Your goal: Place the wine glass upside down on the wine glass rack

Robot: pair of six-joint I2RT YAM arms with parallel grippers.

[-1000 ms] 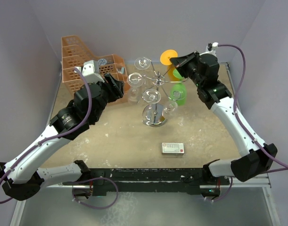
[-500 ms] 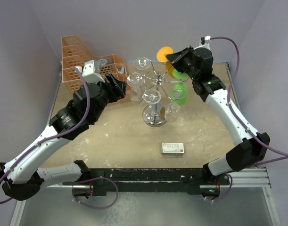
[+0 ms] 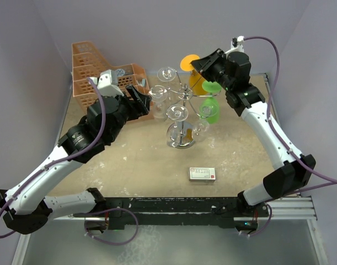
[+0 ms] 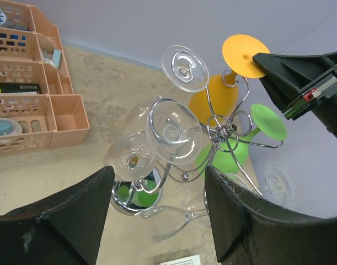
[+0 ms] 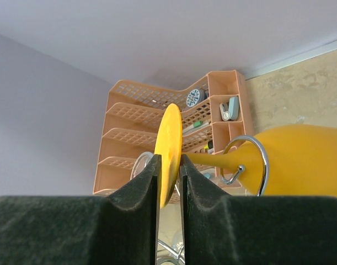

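Right gripper (image 5: 169,165) jaws flank the foot of the orange wine glass (image 5: 300,160), clamped or not I can't tell; left gripper (image 4: 157,176) jaws gape wide.

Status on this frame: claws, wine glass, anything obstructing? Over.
Left claw open, empty, beside wine glass rack. Right claw around orange wine glass foot, grip unclear. Glass inverted, stem in rack hook. Green glass hangs adjacent.
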